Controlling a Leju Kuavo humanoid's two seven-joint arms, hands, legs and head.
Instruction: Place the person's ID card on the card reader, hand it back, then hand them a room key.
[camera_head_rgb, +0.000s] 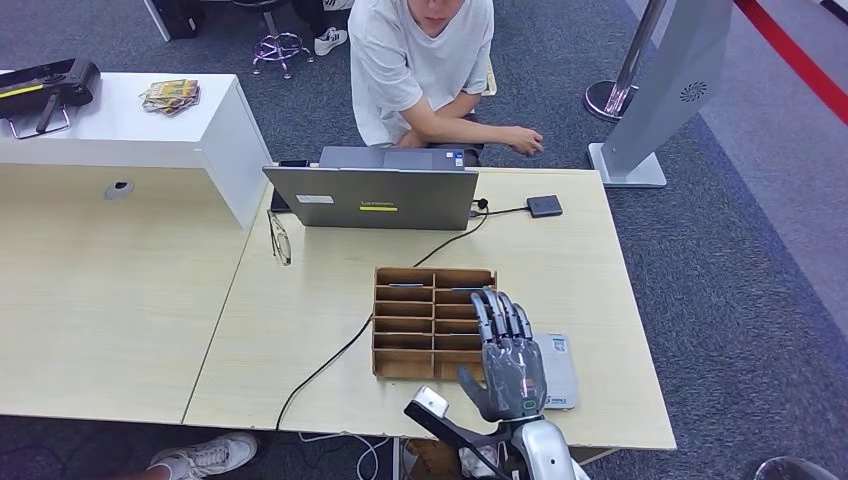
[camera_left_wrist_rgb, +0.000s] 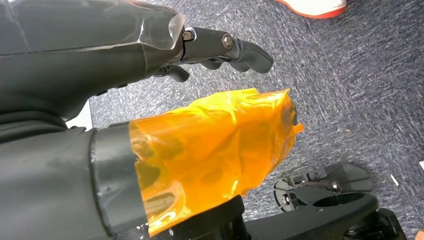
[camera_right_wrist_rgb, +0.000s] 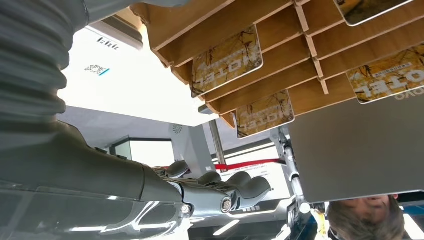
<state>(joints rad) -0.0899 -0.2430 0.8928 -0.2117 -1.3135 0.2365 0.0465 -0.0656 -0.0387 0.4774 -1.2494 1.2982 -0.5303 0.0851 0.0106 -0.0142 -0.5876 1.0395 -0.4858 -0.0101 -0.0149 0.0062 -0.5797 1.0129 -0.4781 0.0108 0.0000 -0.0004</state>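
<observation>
Right robot hand (camera_head_rgb: 510, 365) empty, fingers apart, over rack (camera_head_rgb: 433, 322) w/ key cards (camera_right_wrist_rgb: 227, 60); reader (camera_head_rgb: 556, 370) just beside. Likely key step: next, pinch one card.

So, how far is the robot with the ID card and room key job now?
Nothing looks finished. The right hand hovers with fingers spread, holding nothing, over the brown wooden slotted card rack, beside the flat grey card reader. Gold hotel key cards sit in the rack. No ID card is visible, so reading, returning and key handover seem left.
</observation>
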